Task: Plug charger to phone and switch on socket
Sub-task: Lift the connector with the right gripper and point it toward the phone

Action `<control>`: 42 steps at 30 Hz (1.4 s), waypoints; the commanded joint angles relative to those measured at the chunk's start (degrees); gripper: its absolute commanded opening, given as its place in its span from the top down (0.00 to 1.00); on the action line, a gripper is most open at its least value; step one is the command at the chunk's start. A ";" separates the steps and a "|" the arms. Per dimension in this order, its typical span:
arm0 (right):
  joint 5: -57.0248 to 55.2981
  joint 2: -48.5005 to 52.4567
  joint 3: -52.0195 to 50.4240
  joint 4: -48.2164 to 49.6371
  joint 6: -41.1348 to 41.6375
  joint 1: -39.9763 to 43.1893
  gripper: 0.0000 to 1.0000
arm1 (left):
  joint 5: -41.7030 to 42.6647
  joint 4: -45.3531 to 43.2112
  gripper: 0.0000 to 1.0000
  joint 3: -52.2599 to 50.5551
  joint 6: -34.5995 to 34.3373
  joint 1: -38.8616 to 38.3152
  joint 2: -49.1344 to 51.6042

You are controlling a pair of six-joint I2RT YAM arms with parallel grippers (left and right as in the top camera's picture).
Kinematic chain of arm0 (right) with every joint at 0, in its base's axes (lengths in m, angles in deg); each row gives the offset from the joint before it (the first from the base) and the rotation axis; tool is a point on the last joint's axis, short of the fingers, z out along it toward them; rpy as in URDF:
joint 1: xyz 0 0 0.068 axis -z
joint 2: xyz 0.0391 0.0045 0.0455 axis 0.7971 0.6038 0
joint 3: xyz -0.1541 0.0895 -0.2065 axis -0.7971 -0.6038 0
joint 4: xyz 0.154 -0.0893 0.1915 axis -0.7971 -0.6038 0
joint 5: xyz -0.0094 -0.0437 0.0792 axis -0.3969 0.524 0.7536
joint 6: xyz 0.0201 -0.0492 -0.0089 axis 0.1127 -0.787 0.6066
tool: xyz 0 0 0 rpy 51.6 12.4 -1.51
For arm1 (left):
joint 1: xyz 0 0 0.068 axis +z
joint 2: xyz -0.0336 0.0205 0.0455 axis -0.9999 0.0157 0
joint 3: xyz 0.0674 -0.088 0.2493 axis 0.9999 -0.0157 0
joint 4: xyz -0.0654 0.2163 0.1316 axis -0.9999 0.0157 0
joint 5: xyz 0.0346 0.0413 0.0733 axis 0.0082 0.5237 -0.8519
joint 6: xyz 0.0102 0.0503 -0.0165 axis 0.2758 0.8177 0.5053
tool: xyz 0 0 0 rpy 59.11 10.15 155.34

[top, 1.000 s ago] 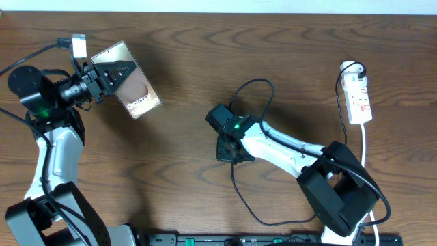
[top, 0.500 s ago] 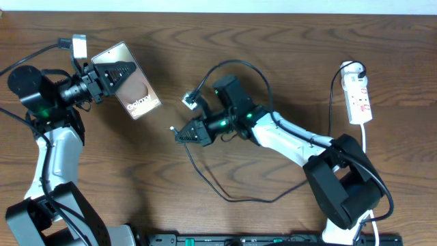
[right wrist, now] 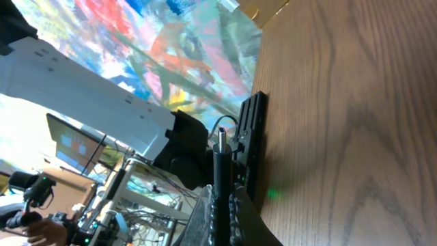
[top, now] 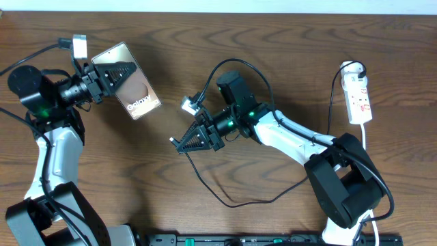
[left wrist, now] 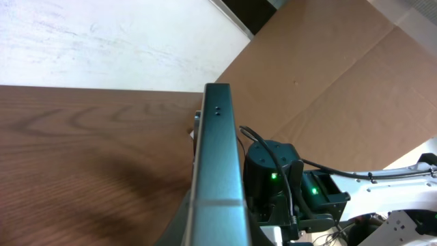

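My left gripper (top: 115, 72) is shut on the phone (top: 140, 97), which it holds tilted above the far left of the table with its tan "Galaxy" screen facing up. In the left wrist view the phone (left wrist: 218, 157) shows edge-on, running up from the left gripper (left wrist: 217, 234). Right of the phone and nearer the front, my right gripper (top: 183, 142) is shut on the charger (top: 225, 199), with the small plug tip (top: 172, 140) sticking out leftwards. The right wrist view shows the plug tip (right wrist: 220, 154) upright above the right gripper (right wrist: 222, 193). The socket (top: 359, 99) lies at the far right.
The charger's black cable loops over the table from behind the right arm to the front middle. The socket's white cord (top: 365, 147) runs toward the front right, past the right arm's base (top: 341, 198). A black rail (top: 273, 240) lines the front edge.
The right gripper has risen from the table's middle with the charger plug and swung left toward the phone, dragging the cable loop along. The left arm and phone have not moved.
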 commanded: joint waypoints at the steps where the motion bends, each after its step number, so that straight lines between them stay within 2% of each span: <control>1: -6.49 0.15 0.15 -1.29 2.80 0.00 0.99 | 0.33 -0.33 0.92 0.76 0.28 0.20 -0.48; 4: -22.23 0.15 0.15 -7.72 8.52 0.07 0.99 | 0.35 -0.33 0.93 0.76 0.28 0.20 -0.48; 8: -50.58 0.15 0.15 -22.58 16.26 0.07 0.99 | 0.35 -0.33 0.93 0.76 0.31 0.20 -0.48; 11: -62.90 0.15 0.15 -30.86 21.46 0.07 0.99 | 0.33 -0.33 0.93 0.76 0.31 0.17 -0.48; 18: -64.46 0.15 0.15 -44.13 27.56 0.07 0.99 | 0.33 -0.33 0.92 0.76 0.31 0.17 -0.48; 24: -65.64 0.17 -0.46 -54.23 27.87 -0.83 0.99 | 0.33 -0.33 0.92 0.76 0.31 0.17 -0.48; 32: -64.48 0.17 -6.84 -49.24 30.49 -4.61 0.99 | 0.33 -0.33 0.93 0.76 0.31 0.17 -0.48; 42: -64.67 0.17 -6.91 -48.11 30.93 -4.17 0.99 | 0.33 -0.33 0.92 0.76 0.31 0.17 -0.48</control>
